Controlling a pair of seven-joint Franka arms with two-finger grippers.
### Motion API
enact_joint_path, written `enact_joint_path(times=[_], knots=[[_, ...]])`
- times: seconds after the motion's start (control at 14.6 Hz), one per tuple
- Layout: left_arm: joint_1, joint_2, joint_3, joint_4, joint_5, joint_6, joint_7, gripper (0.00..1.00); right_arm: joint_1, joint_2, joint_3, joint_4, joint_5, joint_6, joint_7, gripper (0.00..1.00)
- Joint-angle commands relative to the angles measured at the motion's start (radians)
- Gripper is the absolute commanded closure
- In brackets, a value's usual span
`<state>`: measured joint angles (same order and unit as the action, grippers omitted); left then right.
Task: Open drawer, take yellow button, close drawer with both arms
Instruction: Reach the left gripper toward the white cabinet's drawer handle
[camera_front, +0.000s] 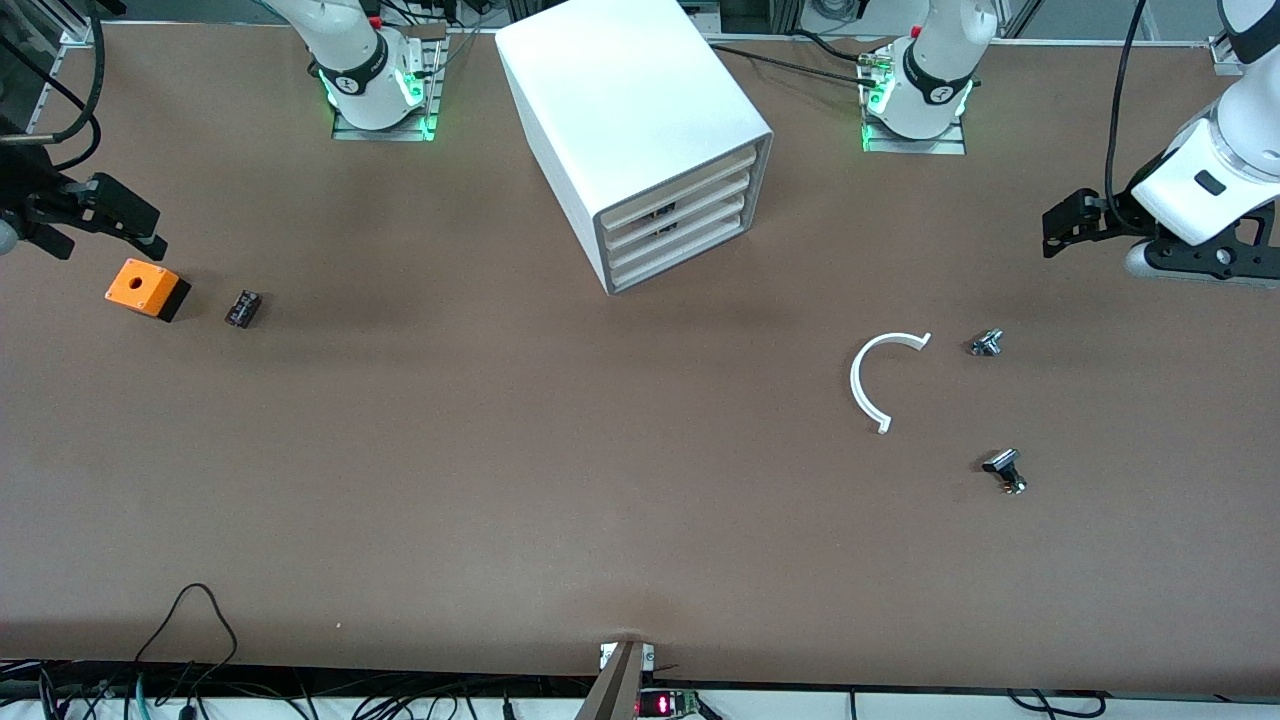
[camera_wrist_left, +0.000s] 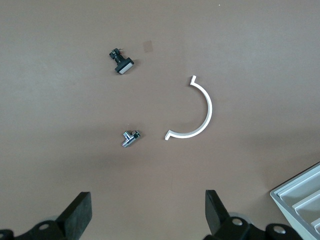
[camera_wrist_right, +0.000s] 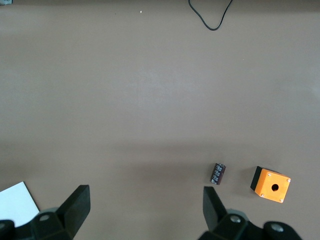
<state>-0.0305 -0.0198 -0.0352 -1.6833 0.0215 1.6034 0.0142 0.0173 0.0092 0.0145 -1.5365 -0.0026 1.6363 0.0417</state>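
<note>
Standing shut in the white cabinet (camera_front: 640, 130): the top drawer (camera_front: 680, 188), between the arm bases. Button not seen. Hovering with fingers spread wide and empty: left gripper (camera_front: 1075, 222) at its table end, near the white half-ring (camera_front: 872, 378) and two small metal parts (camera_front: 988, 343); right gripper (camera_front: 100, 215) above the orange box (camera_front: 142, 286). Lying broad and bare: table (camera_front: 500, 480) toward the front edge.

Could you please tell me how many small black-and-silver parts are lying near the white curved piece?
2: one silver part beside the white curved piece, toward the left arm's end; one black-capped part nearer the front camera.
</note>
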Motion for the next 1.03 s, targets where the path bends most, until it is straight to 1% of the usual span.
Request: enact_joint_path(times=[0.0, 0.34, 0.55, 0.62, 0.75, 0.96], knots=[[0.000, -0.006, 0.001, 0.007, -0.017, -0.011, 0.021, 0.00, -0.002, 0.020, 0.009, 0.035, -0.016, -0.010, 0.018, 0.00], [-0.003, -0.006, 0.001, 0.008, -0.015, -0.011, 0.021, 0.00, -0.002, 0.020, 0.007, 0.035, -0.019, -0.015, 0.021, 0.00], [-0.003, -0.006, 0.001, 0.008, -0.018, -0.013, 0.013, 0.00, -0.003, 0.020, 0.007, 0.003, -0.010, -0.033, 0.018, 0.00], [-0.003, -0.006, 0.001, 0.008, -0.020, -0.022, 0.013, 0.00, -0.005, 0.020, 0.005, -0.032, -0.010, -0.030, 0.024, 0.00], [-0.006, -0.008, -0.006, 0.011, -0.022, -0.072, 0.016, 0.00, -0.007, 0.037, 0.005, -0.076, -0.016, 0.023, 0.008, 0.00], [-0.014, 0.010, -0.026, 0.011, -0.023, -0.147, 0.021, 0.00, -0.007, 0.072, 0.007, -0.085, -0.010, 0.040, -0.015, 0.00]])
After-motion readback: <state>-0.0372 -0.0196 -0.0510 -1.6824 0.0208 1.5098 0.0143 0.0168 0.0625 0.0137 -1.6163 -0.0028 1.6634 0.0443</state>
